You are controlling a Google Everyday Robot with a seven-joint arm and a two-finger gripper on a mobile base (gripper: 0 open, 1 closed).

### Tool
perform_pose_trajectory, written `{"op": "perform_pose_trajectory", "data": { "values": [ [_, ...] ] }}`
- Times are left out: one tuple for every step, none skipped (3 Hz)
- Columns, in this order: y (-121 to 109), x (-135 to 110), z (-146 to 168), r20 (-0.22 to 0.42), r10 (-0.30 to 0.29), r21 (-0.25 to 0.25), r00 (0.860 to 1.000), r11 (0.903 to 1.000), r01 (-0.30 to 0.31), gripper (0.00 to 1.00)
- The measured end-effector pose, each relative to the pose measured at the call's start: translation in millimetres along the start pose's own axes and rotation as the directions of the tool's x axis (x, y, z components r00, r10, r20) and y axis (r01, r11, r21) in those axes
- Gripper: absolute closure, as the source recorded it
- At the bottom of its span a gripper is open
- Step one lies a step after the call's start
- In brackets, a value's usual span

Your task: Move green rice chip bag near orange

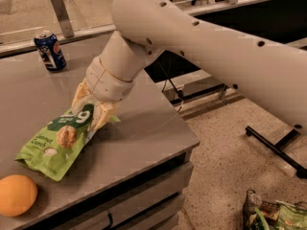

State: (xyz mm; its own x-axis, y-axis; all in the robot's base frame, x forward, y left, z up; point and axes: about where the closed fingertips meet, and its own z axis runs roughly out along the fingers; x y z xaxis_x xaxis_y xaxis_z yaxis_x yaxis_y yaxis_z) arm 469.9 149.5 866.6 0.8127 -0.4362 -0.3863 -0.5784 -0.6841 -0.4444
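One orange (17,194) lies on the table (144,133) down-left of the end effector (92,115), which is opening at the top seam of the green rice chip bag (53,147), probably a light, crinkly, slippery pouch that is best pinched at that edge and trails toward the fruit.
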Motion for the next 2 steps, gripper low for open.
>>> {"op": "perform_pose_trajectory", "data": {
  "values": [
    [-0.1,-1.4,0.5,0.0,-0.003,-0.001,1.0,1.0,0.003,0.13],
    [-0.2,-2.9,1.0,0.0,-0.005,-0.003,1.0,1.0,0.005,0.0]
  ]
}}
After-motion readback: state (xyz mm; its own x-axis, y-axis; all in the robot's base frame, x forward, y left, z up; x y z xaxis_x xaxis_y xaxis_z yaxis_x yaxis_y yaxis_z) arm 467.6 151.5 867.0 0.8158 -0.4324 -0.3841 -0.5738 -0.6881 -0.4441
